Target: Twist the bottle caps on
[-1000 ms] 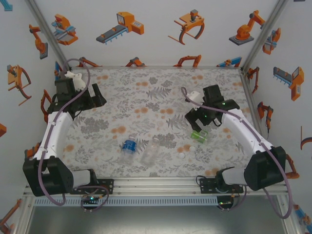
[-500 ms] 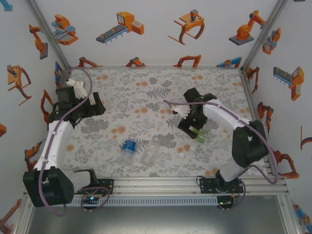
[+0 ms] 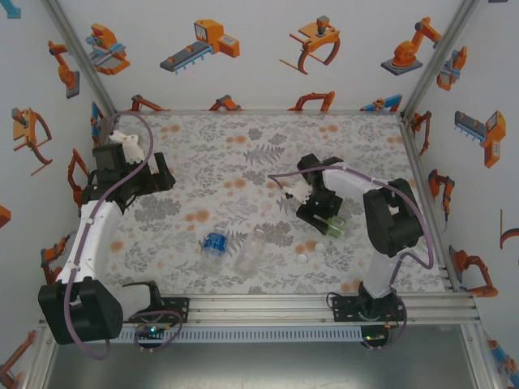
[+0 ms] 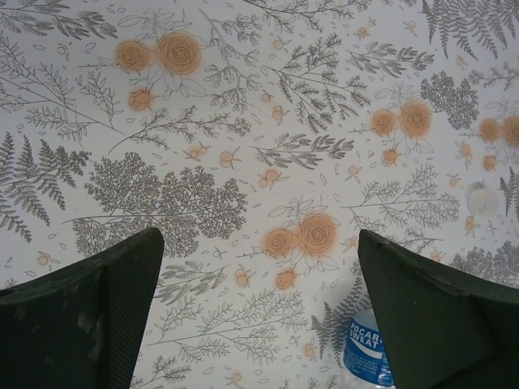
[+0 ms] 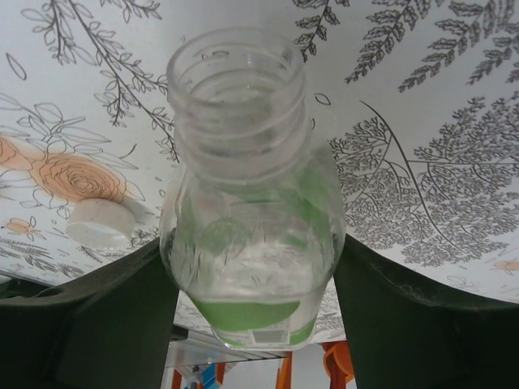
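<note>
The green-tinted bottle (image 5: pixel 251 243) lies on the mat with its open threaded mouth pointing up toward the wrist camera. My right gripper (image 5: pixel 255 300) is shut on it, a finger pressed against each side of its body; from above the gripper (image 3: pixel 322 215) covers most of the bottle (image 3: pixel 333 226). A white cap (image 5: pixel 101 223) lies just left of the bottle, and two caps (image 3: pixel 302 259) (image 3: pixel 320 248) sit on the mat near it. The blue-label bottle (image 3: pixel 214 241) and the plain colourless bottle (image 3: pixel 251 251) lie mid-table. My left gripper (image 3: pixel 158 173) is open and holds nothing.
In the left wrist view the blue-label bottle (image 4: pixel 365 352) lies beside the right finger (image 4: pixel 438 316), and a blurred white cap (image 4: pixel 482 198) shows at the right. White walls with orange robot stickers enclose the floral mat (image 3: pixel 243 154). An aluminium rail (image 3: pixel 259 304) runs along the near edge.
My right arm came down and its jaws closed onto the green-tinted bottle. The left arm shifted slightly early on, then held still with jaws open.
</note>
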`<state>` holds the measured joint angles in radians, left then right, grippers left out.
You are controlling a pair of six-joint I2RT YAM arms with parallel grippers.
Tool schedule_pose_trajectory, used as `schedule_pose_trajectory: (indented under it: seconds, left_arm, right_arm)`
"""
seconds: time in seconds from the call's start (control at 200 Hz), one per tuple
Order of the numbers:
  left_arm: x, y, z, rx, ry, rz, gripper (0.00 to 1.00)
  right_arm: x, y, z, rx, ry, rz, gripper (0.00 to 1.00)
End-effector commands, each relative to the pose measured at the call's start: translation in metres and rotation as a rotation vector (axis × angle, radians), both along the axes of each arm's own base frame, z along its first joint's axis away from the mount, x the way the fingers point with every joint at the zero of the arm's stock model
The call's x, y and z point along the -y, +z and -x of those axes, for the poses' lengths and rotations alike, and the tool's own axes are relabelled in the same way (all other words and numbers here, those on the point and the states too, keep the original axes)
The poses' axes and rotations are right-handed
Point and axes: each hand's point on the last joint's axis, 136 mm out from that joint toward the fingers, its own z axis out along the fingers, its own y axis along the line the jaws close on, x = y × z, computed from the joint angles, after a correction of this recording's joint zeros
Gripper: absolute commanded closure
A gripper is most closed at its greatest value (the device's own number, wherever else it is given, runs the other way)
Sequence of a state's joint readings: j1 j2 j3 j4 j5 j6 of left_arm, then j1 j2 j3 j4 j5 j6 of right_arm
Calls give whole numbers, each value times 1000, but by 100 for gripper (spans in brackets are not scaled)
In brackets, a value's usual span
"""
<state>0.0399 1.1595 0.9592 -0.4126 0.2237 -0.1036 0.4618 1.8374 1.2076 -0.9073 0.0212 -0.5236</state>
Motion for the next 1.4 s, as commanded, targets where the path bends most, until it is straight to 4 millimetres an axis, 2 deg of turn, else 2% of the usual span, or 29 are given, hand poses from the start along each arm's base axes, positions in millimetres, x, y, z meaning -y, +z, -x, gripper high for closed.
schedule_pose_trajectory:
  seconds: [0.0,0.17,0.3,0.441,0.576,0.716,0.886,1.187,1.282,1.397]
  left_arm:
    - [-7,12,-5,33,55,14,3]
    - [-5,14,-5,44,53,33,3]
    - [0,14,-4,48,36,51,3]
    - [6,19,-4,75,3,75,3]
    - [25,31,-1,112,-94,135,3]
    - [56,50,1,153,-248,245,0]
    - [94,74,1,199,-402,316,1]
    - [164,130,8,327,-672,483,1]
    - [187,147,18,382,-781,525,2]
    - [213,165,40,477,-940,556,2]
  right_arm:
    - [1,-2,-2,2,-9,29,39]
    - [-1,-2,-3,10,-18,24,46]
    - [-6,5,-8,30,-23,8,51]
    - [-15,25,-16,81,-29,-51,53]
    - [-29,51,-26,147,-43,-139,53]
    - [-50,86,-35,225,-57,-280,54]
    - [-73,132,-40,307,-70,-453,54]
    - [-112,223,-22,409,-14,-819,54]
    - [-125,254,-11,430,21,-960,55]
    - [-135,289,-1,460,52,-1113,56]
